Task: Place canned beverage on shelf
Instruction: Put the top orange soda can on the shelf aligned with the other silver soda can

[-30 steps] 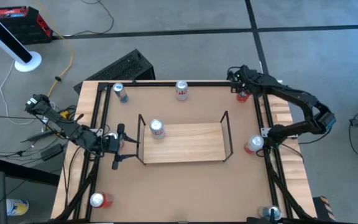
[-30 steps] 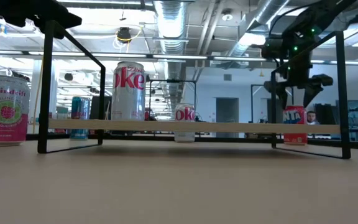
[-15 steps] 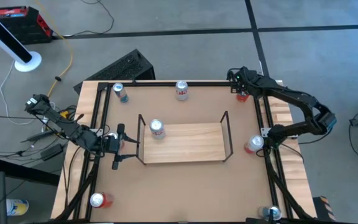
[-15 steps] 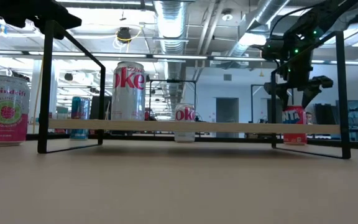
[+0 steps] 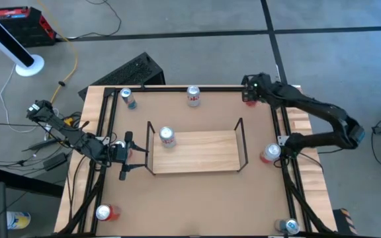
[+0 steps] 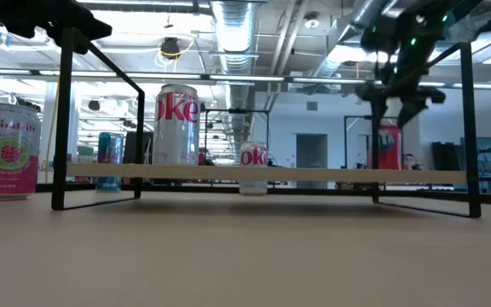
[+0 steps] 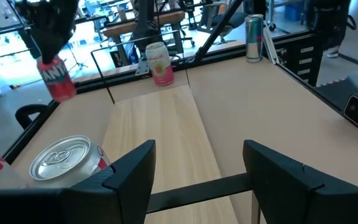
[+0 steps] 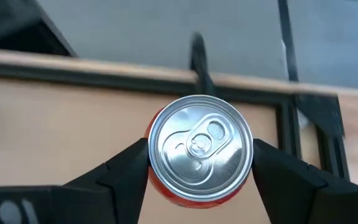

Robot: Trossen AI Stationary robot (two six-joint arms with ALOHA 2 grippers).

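So one silver Coke can (image 5: 167, 137) already sits on the small light-wood shelf with black wire ends (image 5: 204, 153), and the right gripper (image 5: 251, 94) is clamped on a red soda can (image 8: 199, 150) lifted off the table's far corner, so carry-over and set-down are left, while the left gripper (image 5: 126, 157) waits spread wide by the shelf's end.

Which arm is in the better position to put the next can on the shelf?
Right: the right gripper is shut on the red can, lifted clear of the table. The left gripper is open beside the shelf.

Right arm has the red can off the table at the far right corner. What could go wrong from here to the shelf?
1. The right end effector grips the red can only near its rim, so it might slip or tilt.
2. The shelf has wire uprights at its ends; a low approach could clip the near one.
3. A Coke can already stands at the shelf's left end; avoid bumping it.
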